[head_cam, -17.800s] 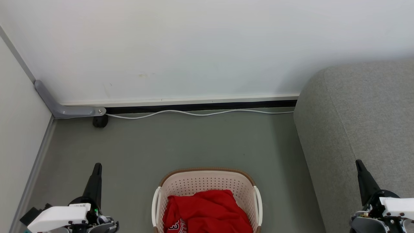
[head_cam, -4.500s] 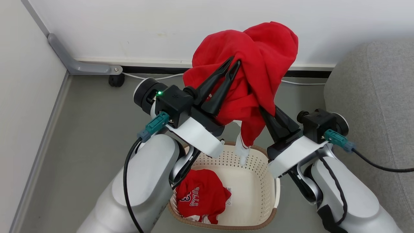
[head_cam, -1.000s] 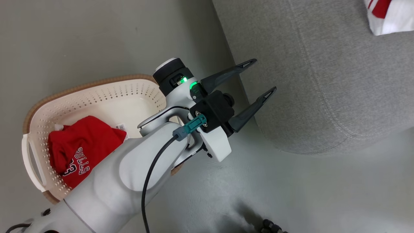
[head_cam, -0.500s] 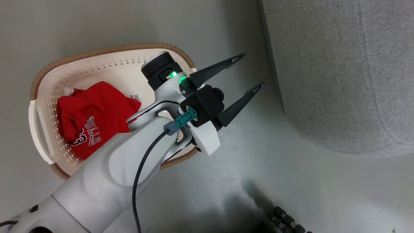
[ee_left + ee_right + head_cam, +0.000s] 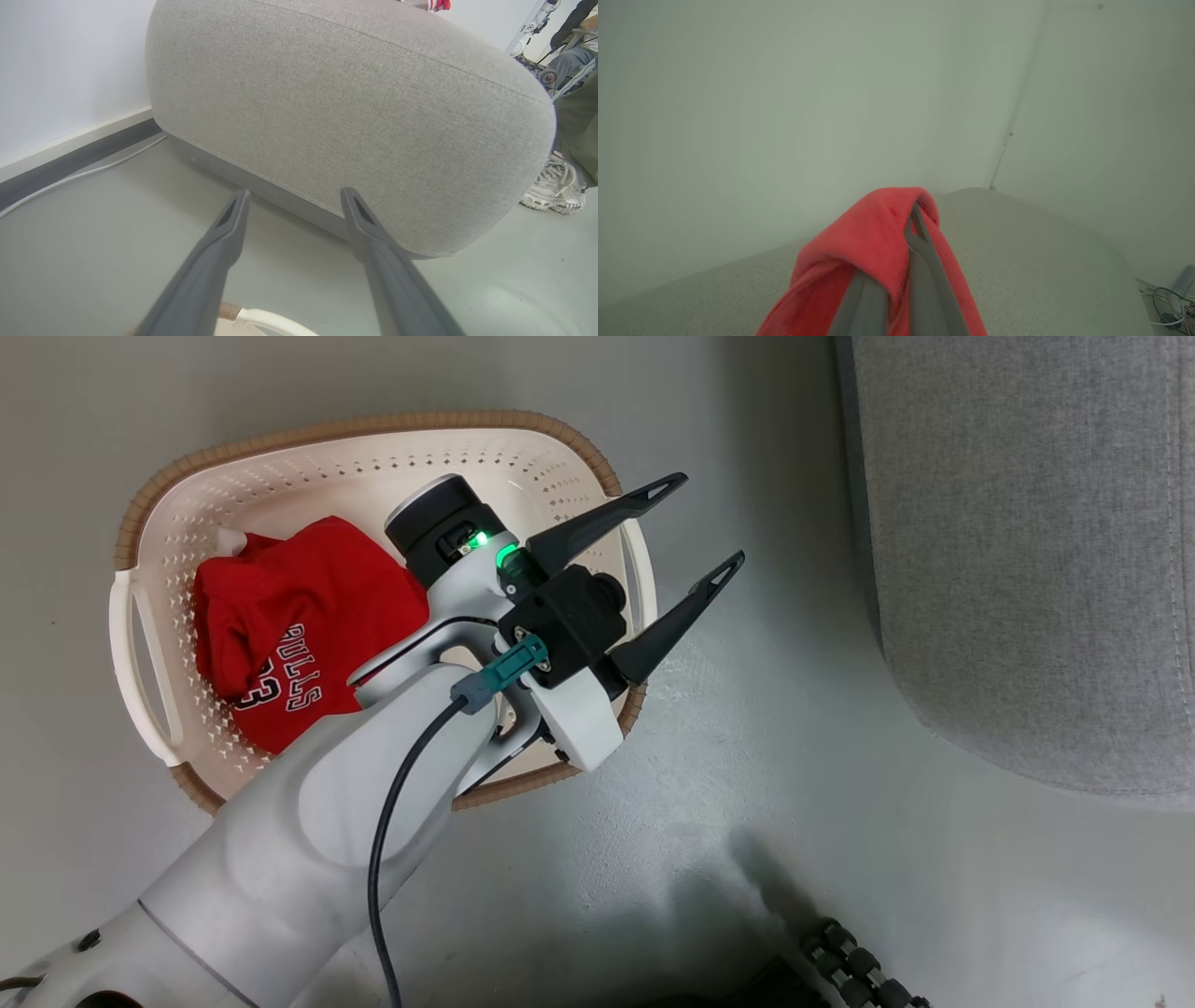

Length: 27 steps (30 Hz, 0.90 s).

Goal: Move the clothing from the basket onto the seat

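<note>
Left end effector [image 5: 711,517]: fingers spread wide, holding nothing; hovers over the basket's right rim, tips pointing toward the seat
Right end effector [image 5: 914,219]: fingers pressed together, red garment [image 5: 859,242] pinched and draped over them, above the grey seat cushion
Basket [image 5: 373,425]: on the floor [image 5: 747,821], near the seat [image 5: 1027,569] but not touching it
Jersey [image 5: 280,616]: crumpled in the basket's left part in the head view, white lettering and 23 showing
In the way: left forearm [image 5: 308,821] crosses the basket's near corner and hides the jersey's edge
Surroundings: white cable [image 5: 70,179] along the wall base; a person's pale shoe [image 5: 553,186] by the seat's corner; dark ribbed object [image 5: 859,971], kind unclear
</note>
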Available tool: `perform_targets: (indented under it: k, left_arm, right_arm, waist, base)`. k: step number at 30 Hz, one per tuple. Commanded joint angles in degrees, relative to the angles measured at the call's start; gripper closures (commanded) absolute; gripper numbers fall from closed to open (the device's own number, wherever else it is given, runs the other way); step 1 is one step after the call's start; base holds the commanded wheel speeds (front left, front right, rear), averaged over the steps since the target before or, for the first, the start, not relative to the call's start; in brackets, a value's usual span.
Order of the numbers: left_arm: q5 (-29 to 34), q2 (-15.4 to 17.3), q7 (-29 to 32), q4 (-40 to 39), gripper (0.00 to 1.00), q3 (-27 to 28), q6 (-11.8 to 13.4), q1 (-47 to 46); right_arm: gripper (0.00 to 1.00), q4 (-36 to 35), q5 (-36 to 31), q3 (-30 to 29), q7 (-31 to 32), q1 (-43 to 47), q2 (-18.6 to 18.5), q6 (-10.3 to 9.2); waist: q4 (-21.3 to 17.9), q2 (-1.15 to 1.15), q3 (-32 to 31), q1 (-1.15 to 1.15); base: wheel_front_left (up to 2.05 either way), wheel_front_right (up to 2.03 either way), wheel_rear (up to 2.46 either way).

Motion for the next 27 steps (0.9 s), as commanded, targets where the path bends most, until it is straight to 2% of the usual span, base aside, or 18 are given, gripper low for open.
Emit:
perform_targets:
  k: [1,3,7,12,15,16,17,18,19,20,27]
  left_arm:
    - [0.43,-0.01,-0.27,-1.36,0.0,1.37,-0.21,1.53]
    - [0.49,-0.15,-0.27,-1.26,0.0,1.58,-0.21,1.63]
    - [0.29,-0.65,-0.27,-0.99,0.0,2.12,-0.21,1.89]
    - [0.08,-1.4,-0.27,-0.92,0.0,2.86,-0.21,2.32]
    - [-0.21,-2.02,-0.27,-0.88,0.0,3.42,-0.21,2.92]
    - [-0.29,-2.18,-0.27,-0.88,0.0,3.6,-0.21,3.09]
    - [-0.38,-2.37,-0.27,-0.89,0.0,3.8,-0.21,3.29]
    - [-0.47,-2.58,-0.27,-0.93,0.0,4.08,-0.21,3.53]
    - [-0.56,-2.82,-0.27,-1.01,0.0,4.38,-0.21,3.78]
    - [-0.62,-3.0,-0.27,-1.04,0.0,4.7,-0.21,4.06]
    - [-1.02,-4.1,-0.27,-0.98,0.0,6.35,-0.21,6.88]
  right_arm:
    - [1.0,0.46,0.65,-0.62,-0.14,0.02,-1.3,0.07]
    - [1.0,3.68,1.54,-0.25,0.45,0.49,-0.7,0.07]
    - [1.0,10.8,4.38,4.37,0.09,2.71,-0.45,0.07]
    - [1.0,13.7,6.77,10.15,-0.21,6.33,0.13,0.07]
    - [0.97,12.68,11.11,15.7,-0.27,10.8,0.82,0.07]
    - [0.83,12.36,12.23,17.28,-0.27,12.07,0.9,0.07]
    - [0.8,11.86,13.47,18.5,-0.27,13.18,0.92,0.07]
    - [0.64,11.25,14.92,19.43,-0.28,14.17,0.95,0.07]
    - [0.03,10.85,16.2,20.55,-0.28,15.23,0.87,0.07]
    - [0.0,10.23,17.35,21.59,-0.28,16.29,0.75,0.07]
    - [0.0,6.9,23.56,26.7,-0.28,24.32,0.6,0.07]
  waist:
    - [0.17,0.0,0.14,0.0]
    - [0.38,0.0,0.14,0.0]
    - [0.93,0.0,-0.67,0.0]
    - [1.54,0.0,-2.13,0.0]
    - [2.11,0.0,-3.69,0.0]
    - [2.26,0.0,-4.13,0.0]
    - [2.44,0.0,-4.6,0.0]
    - [2.65,0.0,-5.11,0.0]
    - [2.9,0.0,-5.63,0.0]
    - [3.13,0.0,-6.18,0.0]
    - [5.04,0.0,-10.59,0.0]
  base:
    - [0.0,0.0,0.0]
    - [0.0,0.0,0.0]
    - [0.0,0.0,0.0]
    - [0.0,0.0,0.0]
    - [0.0,0.0,0.0]
    - [0.0,0.0,0.0]
    - [0.0,0.0,0.0]
    - [0.0,0.0,0.0]
    - [0.0,0.0,0.0]
    - [0.0,0.0,0.0]
    - [0.0,0.0,0.0]
